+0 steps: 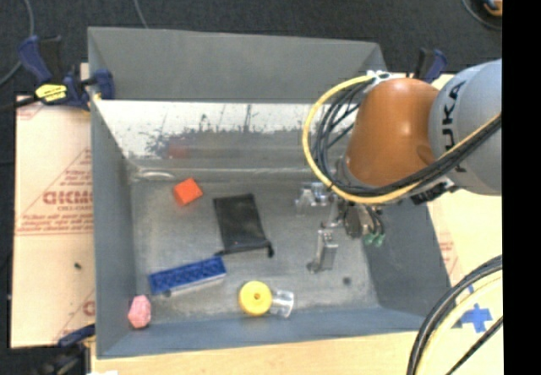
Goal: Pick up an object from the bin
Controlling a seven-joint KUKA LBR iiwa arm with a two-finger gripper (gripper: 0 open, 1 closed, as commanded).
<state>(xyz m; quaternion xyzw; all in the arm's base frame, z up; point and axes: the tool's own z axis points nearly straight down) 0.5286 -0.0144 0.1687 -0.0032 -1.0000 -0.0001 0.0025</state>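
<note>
My gripper (324, 240) hangs above the bin (254, 69) floor, right of the black pad (239, 224); its grip state cannot be determined.

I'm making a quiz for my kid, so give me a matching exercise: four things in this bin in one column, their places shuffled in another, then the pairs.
1 orange cube
2 blue brick
3 pink lump
4 yellow disc

A bottom-left corner
B beside a clear cap
C nearest the back wall
D slanted, below-left of the black pad

Pairs: 1-C, 2-D, 3-A, 4-B
</note>
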